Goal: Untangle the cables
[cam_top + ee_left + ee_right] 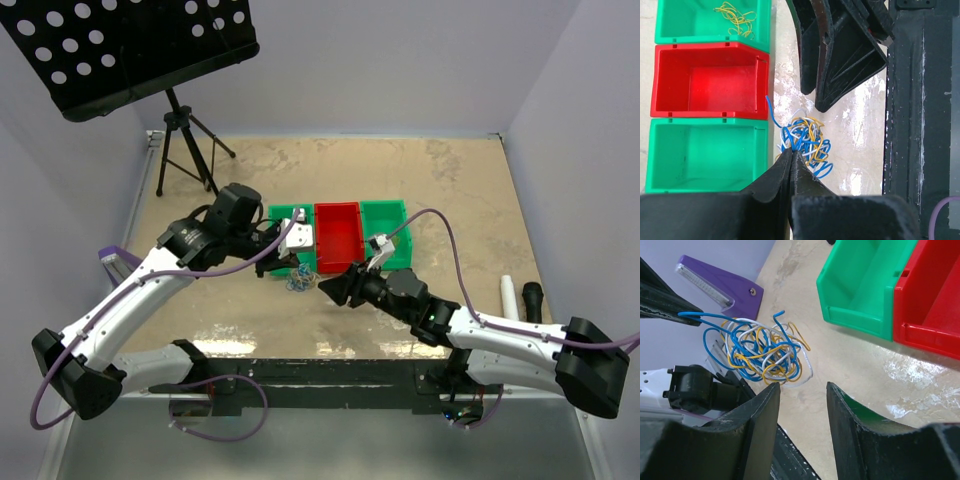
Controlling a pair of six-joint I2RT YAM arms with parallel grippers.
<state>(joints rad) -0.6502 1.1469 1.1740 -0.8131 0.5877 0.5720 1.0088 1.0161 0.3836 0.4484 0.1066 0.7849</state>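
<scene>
Currently left gripper [792, 159] pinches blue cable [695, 314] from tangle [807, 142] beside red bin [705, 48]. Right gripper [802, 392] half-open, empty; next likely pin the rest.

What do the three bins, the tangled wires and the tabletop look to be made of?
The red bin and green bins: probably moulded plastic, smooth with a slight sheen, even colour, moulded rim tabs. The wires: likely thin plastic-coated wire, glossy blue, yellow and white, holding springy curls. The tabletop: hard, glossy, mottled beige, reflecting light; stone or laminate, I cannot tell which.
</scene>
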